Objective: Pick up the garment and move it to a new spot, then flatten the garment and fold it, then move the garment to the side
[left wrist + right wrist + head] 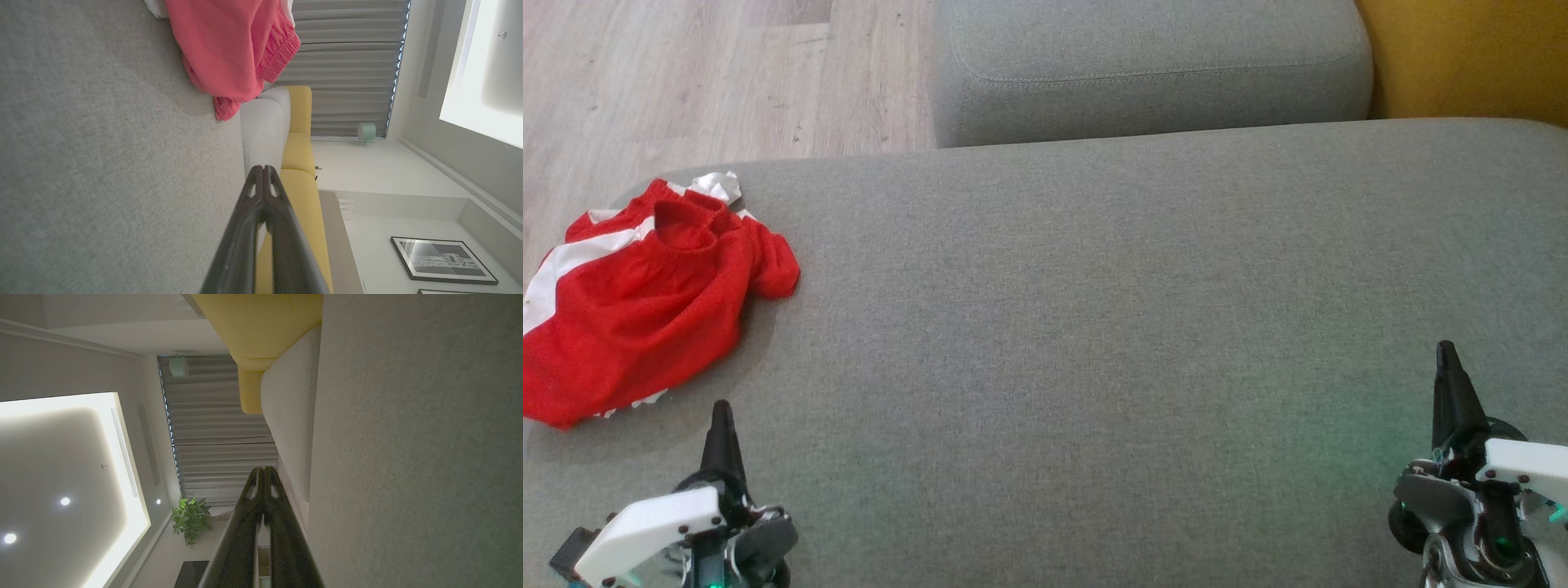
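Garment: the garment (645,310) is red with white stripes, and it lies in a crumpled heap.
Garment place: it is at the left edge of the head view, about halfway down. It sits on the rounded corner of the big grey cushion (1094,327), close to the edge.
Garment shape: a red sleeve sticks out to the right, and a bit of white cloth pokes up at the top of the heap.
Left claw: the left claw (721,408) is at the lower left of the head view. Its two dark fingers are pressed together into one point, and it holds nothing.
Left claw and garment: the tip is just below the heap in the frame. It is near the heap but does not touch it.
Left wrist view: the red cloth hangs at the top middle of the frame, and the joined fingers rise from the bottom middle.
Right claw: the right claw (1446,347) is at the lower right of the head view. Its fingers are pressed together too, and it is empty.
Right claw and garment: they are well apart, with bare grey cushion between them.
Second cushion: a smaller grey cushion (1152,73) sits at the top middle of the head view, just behind the big one.
Floor: a pale wooden floor (686,82) shows at the upper left.
Yellow seat: a yellow seat (1470,57) shows at the upper right corner.
Room: the right wrist view shows a grey curtain (220,428) in the middle and a green plant (190,518) at the lower left.
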### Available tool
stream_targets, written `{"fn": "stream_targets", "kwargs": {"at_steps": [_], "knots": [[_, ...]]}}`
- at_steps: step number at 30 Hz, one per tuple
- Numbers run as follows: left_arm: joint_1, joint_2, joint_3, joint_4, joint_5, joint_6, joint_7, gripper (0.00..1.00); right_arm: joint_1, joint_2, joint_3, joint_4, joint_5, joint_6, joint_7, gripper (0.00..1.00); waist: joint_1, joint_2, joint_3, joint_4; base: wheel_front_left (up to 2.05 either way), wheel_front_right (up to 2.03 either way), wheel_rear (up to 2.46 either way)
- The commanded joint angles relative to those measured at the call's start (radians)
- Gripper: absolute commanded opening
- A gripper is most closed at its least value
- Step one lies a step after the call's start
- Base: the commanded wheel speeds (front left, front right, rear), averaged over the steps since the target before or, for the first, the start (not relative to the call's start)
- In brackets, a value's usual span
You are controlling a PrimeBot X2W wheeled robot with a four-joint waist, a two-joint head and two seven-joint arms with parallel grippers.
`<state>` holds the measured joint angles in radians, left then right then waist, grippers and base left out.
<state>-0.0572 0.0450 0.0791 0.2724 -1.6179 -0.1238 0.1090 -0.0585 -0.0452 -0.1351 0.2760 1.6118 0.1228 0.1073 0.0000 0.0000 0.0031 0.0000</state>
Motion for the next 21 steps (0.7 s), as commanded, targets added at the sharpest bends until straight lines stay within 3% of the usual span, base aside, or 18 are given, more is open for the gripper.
{"fn": "stream_targets", "kwargs": {"at_steps": [1, 21], "knots": [[-0.051, 0.005, 0.034, -0.028, 0.009, -0.007, 0.004, 0.0, -0.049, -0.005, 0.022, -0.031, -0.003, 0.008, 0.006, 0.0, 0.0, 0.0, 0.0, 0.0, 0.0, 0.0, 0.0], [-0.051, 0.005, 0.034, -0.028, 0.009, -0.007, 0.004, 0.0, -0.049, -0.005, 0.022, -0.031, -0.003, 0.008, 0.006, 0.0, 0.0, 0.0, 0.0, 0.0, 0.0, 0.0, 0.0]]}}
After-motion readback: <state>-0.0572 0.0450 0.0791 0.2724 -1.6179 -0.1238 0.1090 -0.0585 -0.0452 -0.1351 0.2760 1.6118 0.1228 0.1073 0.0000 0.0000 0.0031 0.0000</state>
